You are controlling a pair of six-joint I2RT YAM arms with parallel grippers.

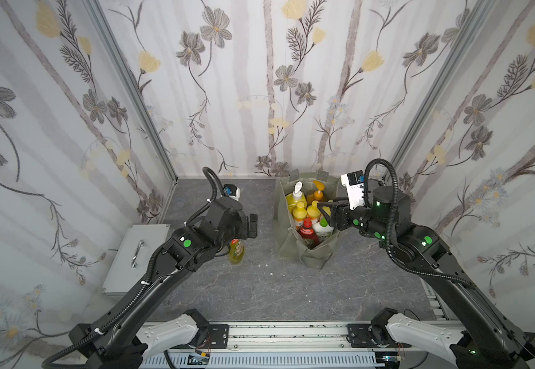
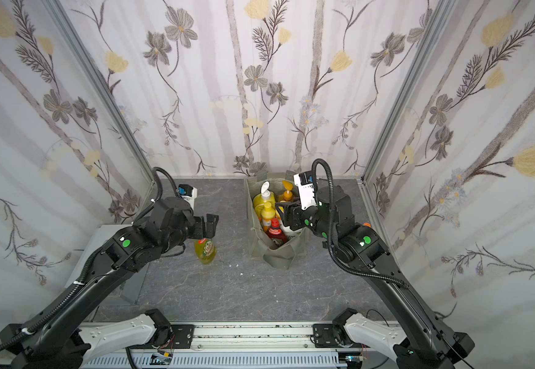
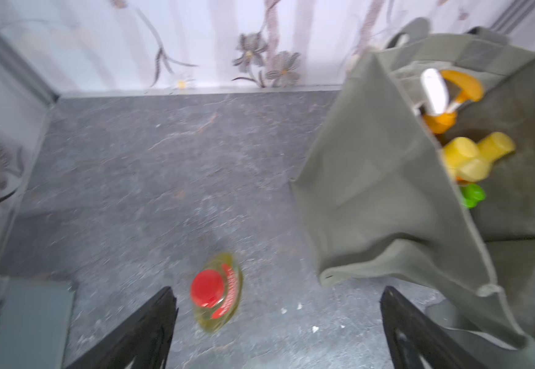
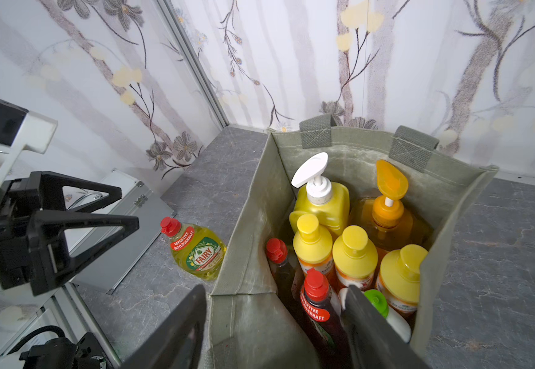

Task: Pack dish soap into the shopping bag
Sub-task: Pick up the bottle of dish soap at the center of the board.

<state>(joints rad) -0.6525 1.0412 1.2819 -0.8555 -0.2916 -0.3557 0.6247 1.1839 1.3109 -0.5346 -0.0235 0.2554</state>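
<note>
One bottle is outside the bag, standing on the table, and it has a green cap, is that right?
Not quite. The bottle has a red cap, not a green one; the right wrist view shows it. It does stand on the table, outside the bag.

Grey marbled tabletop (image 1: 259, 287), shopping bag (image 1: 283, 230), yellow-green bottle (image 1: 236, 254), metal box (image 1: 119, 271)

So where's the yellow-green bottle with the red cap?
In both top views the yellow-green bottle stands on the table left of the shopping bag, near the grey metal box, under the open left gripper.
</note>
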